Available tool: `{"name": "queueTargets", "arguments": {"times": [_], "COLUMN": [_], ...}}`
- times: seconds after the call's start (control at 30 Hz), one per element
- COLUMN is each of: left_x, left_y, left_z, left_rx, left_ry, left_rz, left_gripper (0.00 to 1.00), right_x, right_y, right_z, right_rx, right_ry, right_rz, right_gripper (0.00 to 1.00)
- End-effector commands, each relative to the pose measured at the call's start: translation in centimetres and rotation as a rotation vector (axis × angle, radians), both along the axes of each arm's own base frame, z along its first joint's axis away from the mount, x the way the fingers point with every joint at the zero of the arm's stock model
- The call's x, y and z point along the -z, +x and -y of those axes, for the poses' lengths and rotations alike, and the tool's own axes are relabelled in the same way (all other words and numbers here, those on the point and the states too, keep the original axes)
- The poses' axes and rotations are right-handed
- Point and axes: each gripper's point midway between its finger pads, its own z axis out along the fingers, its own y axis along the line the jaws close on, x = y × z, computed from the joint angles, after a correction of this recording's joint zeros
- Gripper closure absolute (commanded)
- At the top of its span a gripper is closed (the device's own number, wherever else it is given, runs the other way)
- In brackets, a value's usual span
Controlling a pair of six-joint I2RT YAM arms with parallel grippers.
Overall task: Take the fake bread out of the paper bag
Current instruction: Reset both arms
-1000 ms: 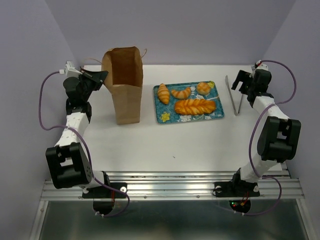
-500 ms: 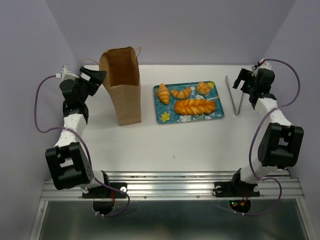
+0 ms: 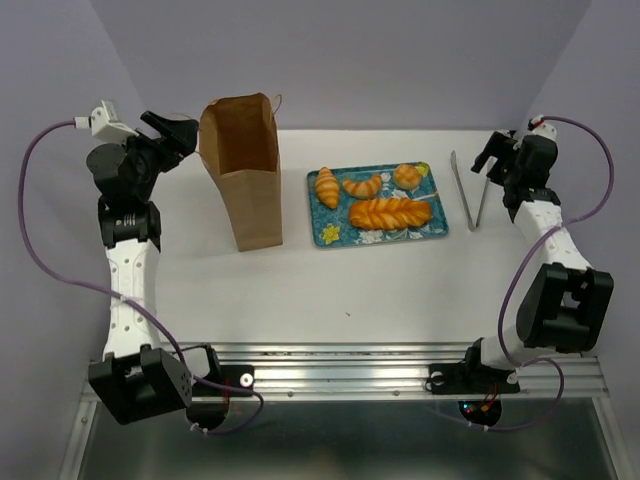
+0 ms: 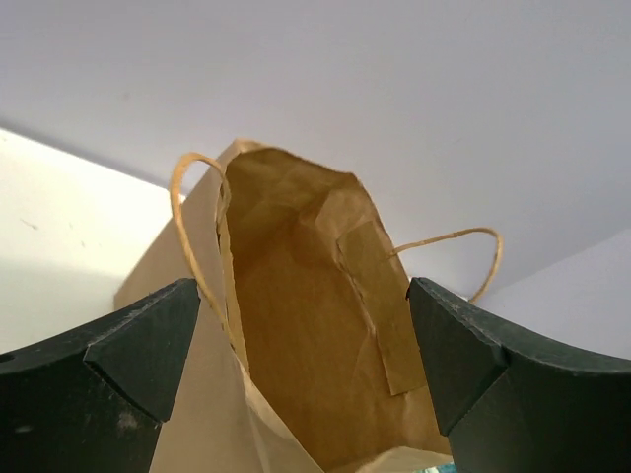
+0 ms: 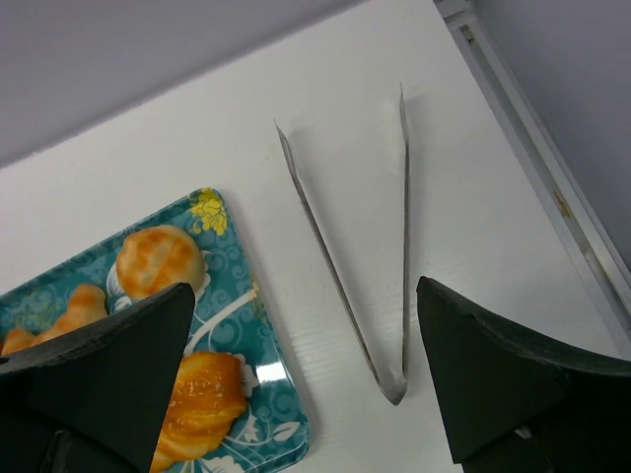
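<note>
The left gripper (image 3: 178, 132) hangs up high at the far left with its jaws spread wide and nothing between them. It sits just beside the top edge of the paper bag (image 3: 245, 190); from here I can't say whether it touches the rim. The bag stands upright on the white table (image 3: 300, 285), mouth open, with its thin string handles (image 4: 175, 202) looping out on either side. Looking down its mouth from the left wrist, I see creased brown paper walls and a glued seam strip running down one side. The bottom is out of sight.

The fake bread (image 3: 390, 212) is not in the bag. All four pieces lie on the teal floral tray (image 3: 325, 238), which sits flat on the table just to the right of the bag and apart from it. The two croissants (image 3: 326, 187) lie along the tray's far left, the round bun (image 5: 158, 258) is in its far right corner, and the braided loaf (image 5: 202, 399) stretches along the near side.

The right gripper (image 3: 490, 160) is also open and empty, held above the table's far right. A pair of metal tongs (image 5: 392, 382) lies below it, flat on the table with its arms splayed, just right of the tray and not touching it.
</note>
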Motion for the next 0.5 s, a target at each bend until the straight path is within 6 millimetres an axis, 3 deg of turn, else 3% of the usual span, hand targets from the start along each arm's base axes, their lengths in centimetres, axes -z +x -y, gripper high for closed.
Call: {"name": "queueTargets", "arguments": {"times": [0.0,0.1,0.2,0.33,0.47], "left_x": [-4.0,-4.3,-4.6,-2.6,-1.3], "left_y": [-3.7,-6.0,-8.2,-10.4,-10.8], "left_z": [-0.9,-1.9,-4.8,-8.9,-9.8], "left_rx": [-0.093,-0.190,-0.379,-0.626,-0.681], "left_ry": [0.136,0.149,0.161,0.147,0.148], "left_rz": [0.064,0.089,0.070,0.004,-0.038], "left_gripper": [0.01,0.01,0.01,0.01,0.01], "right_x": [-4.2,-5.2,-5.8,-6.2,-6.2], "right_y": [-1.2,-2.5,-3.8,-5.8,-6.6], "right_z": [1.7,3.2,3.8,3.7,3.8], "right_rx": [0.166,0.288,0.340,0.363,0.369], "right_ry": [0.055,0.062,0.055,0.062,0.049], "right_rz": [0.069,0.063,0.078,0.115,0.124], "right_gripper": [0.00,0.00,0.00,0.00,0.00]}}
